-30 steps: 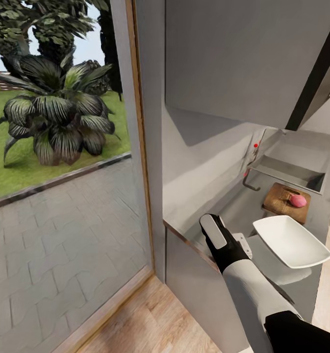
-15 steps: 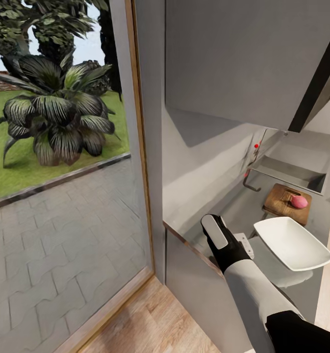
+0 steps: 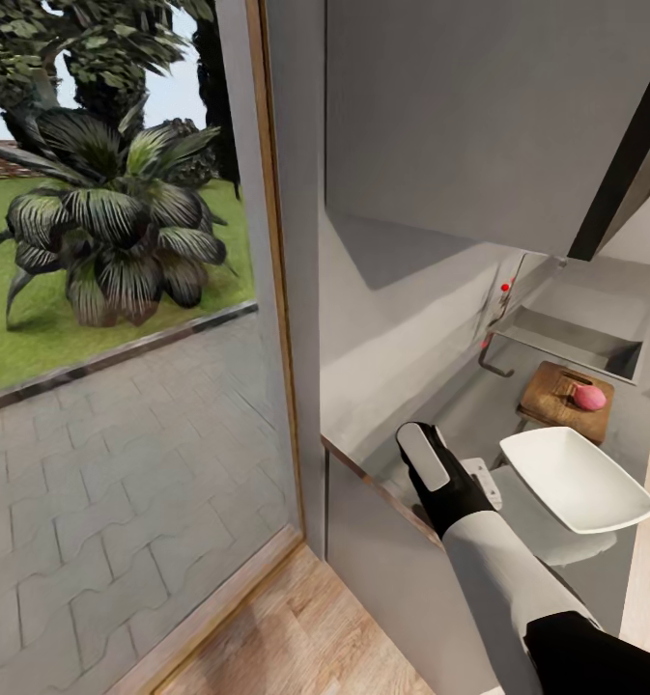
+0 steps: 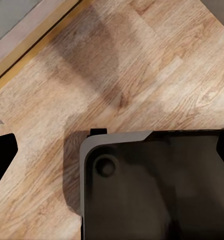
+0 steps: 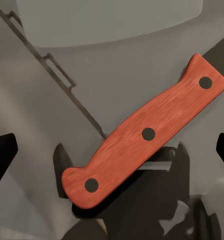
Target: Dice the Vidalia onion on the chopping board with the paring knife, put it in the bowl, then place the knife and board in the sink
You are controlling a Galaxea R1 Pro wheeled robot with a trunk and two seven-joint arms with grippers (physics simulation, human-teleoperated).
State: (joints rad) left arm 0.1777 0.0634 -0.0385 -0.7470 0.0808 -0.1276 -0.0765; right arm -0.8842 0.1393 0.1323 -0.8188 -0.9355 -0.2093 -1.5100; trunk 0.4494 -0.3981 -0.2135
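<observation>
The paring knife [image 5: 144, 137] lies flat on the grey countertop [image 3: 479, 405], its red riveted handle between the spread fingers of my open right gripper [image 5: 114, 155], untouched by either finger. From the head view, that gripper [image 3: 460, 478] hovers over the counter's near end, beside the white bowl [image 3: 578, 480]. Beyond the bowl sits the chopping board [image 3: 556, 403] with the pinkish Vidalia onion [image 3: 588, 396] on it. The sink [image 3: 580, 343] lies behind the board. My left gripper [image 4: 112, 155] hangs open over the wooden floor.
A chrome tap [image 3: 494, 352] with red knobs stands against the wall by the sink. Grey wall cabinets [image 3: 479, 116] hang above the counter. A tall window [image 3: 122, 338] with a wooden frame borders the counter's end. My dark base [image 4: 152, 190] rests on the floor.
The whole picture has shifted slightly since a second ago, so the camera moved. The right arm, knife, bowl and board keep their places.
</observation>
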